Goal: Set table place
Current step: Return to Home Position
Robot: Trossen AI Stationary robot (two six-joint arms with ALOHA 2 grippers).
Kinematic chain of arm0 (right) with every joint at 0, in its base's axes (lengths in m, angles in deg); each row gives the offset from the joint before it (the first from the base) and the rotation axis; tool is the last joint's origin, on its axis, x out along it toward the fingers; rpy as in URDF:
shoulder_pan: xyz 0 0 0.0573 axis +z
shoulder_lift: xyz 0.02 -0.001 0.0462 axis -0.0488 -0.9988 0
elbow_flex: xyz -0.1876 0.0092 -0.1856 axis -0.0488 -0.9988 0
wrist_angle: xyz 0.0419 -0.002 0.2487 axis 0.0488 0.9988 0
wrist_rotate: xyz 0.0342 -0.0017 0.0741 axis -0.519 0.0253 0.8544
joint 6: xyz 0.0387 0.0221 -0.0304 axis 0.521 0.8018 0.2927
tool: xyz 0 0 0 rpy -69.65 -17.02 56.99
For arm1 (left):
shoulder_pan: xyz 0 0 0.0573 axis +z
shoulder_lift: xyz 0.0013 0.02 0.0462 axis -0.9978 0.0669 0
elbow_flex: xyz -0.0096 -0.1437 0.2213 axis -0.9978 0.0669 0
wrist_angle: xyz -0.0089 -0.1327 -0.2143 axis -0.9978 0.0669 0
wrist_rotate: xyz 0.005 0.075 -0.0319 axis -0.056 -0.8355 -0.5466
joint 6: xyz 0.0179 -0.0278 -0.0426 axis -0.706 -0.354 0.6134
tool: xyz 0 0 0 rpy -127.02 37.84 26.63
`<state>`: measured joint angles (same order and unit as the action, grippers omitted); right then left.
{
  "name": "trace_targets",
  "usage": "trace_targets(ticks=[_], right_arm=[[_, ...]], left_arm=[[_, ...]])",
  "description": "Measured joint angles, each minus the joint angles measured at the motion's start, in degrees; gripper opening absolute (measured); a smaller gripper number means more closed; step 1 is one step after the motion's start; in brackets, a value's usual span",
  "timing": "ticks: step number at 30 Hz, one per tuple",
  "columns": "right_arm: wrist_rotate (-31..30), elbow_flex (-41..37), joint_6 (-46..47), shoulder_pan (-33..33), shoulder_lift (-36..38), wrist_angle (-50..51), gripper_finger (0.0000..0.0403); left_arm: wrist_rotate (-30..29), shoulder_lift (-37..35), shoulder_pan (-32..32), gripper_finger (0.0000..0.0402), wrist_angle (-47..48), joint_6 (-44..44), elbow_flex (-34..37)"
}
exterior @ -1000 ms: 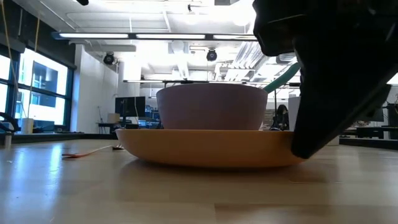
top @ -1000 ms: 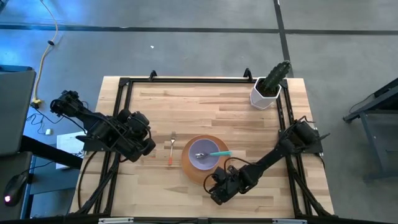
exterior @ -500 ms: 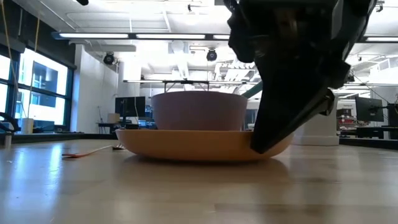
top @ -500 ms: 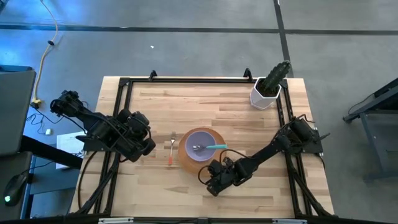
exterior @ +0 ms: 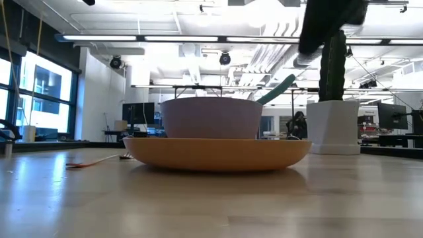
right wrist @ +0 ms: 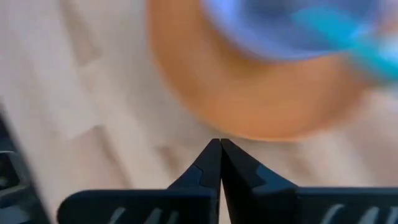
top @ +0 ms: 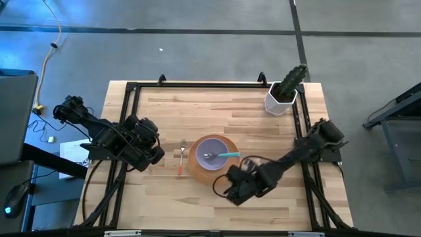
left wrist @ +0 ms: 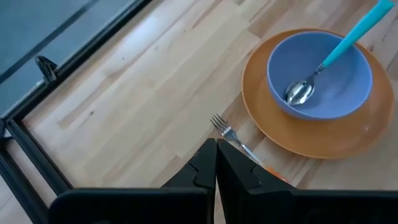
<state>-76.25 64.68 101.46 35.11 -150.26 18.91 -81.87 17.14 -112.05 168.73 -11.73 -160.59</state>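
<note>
Judging the place set, we see the plate (top: pixel 204 174) lower centre on the bench (top: pixel 250 118), spoon (top: pixel 227 155) in the bowl (top: pixel 210 150) on it, fork (top: pixel 181 158) just left. Right end effector (right wrist: pixel 219 146) below the plate, left end effector (left wrist: pixel 216 146) beside the fork: both pressed together, empty. Only parking remains. Pale planks, bright workshop beyond.

High camera looks straight down, low one level across — both catch the plate (exterior: pixel 211 153).
</note>
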Motion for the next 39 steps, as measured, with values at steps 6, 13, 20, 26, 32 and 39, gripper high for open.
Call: trace_targets(ticks=[6, 13, 20, 26, 32, 39], right_arm=[[-10.4, 9.21, 4.82, 1.58, 6.64, 29.38, 0.0], [-22.37, 2.83, 12.39, 8.8, 23.16, 32.05, 0.0], [-33.8, -12.46, 19.67, 20.08, 39.39, 25.69, 0.0], [-41.03, -27.98, 17.66, 24.28, 52.62, 13.04, 0.0], [-42.79, -41.4, 4.67, 22.88, 64.88, -7.12, 0.0], [-34.07, -53.96, -22.02, 14.55, 76.43, -36.72, 0.0]], left_arm=[[-2.22, 0.0, -0.01, 0.0, -0.13, -0.32, 0.12], [-2.91, -0.52, -0.04, 0.0, -6.52, 0.16, 6.83], [-2.88, -3.29, 0.0, 0.0, -28.87, -4.81, 20.22], [-1.54, -9.81, 2.01, 0.0, -57.71, -17.93, 33.63], [5.02, -16.82, 9.32, 0.0, -75.0, -25.78, 44.54], [19.91, -18.33, 18.8, 0.0, -92.41, -41.8, 49.78]])
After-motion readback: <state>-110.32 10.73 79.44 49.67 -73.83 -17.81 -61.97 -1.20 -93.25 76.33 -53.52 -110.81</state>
